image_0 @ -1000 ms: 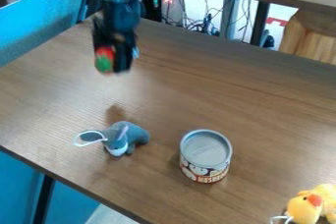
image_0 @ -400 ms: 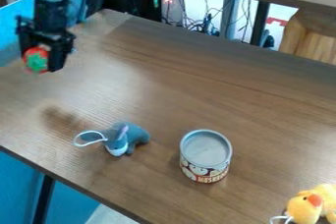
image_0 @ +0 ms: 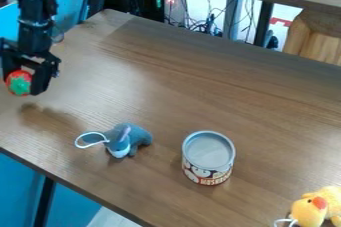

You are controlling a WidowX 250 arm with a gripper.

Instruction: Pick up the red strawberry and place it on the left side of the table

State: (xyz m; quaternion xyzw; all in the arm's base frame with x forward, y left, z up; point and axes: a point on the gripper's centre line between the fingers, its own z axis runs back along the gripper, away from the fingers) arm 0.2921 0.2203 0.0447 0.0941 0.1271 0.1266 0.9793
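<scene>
At left edge of frame, pincer (image_0: 25,85) part-closed on toy strawberry (image_0: 19,82), green crown facing camera; grey-blue plush animal (image_0: 135,135) lies lower right.

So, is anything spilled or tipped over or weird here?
Nothing stands out. The can stands upright with no visible spill, and the blue-gray stuffed animal looks fine. The gripper holds a red toy with a green top above the table.

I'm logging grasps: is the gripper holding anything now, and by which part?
Yes, the gripper holds a red toy strawberry, gripped by its sides, with the green leafy top facing the camera.
</scene>
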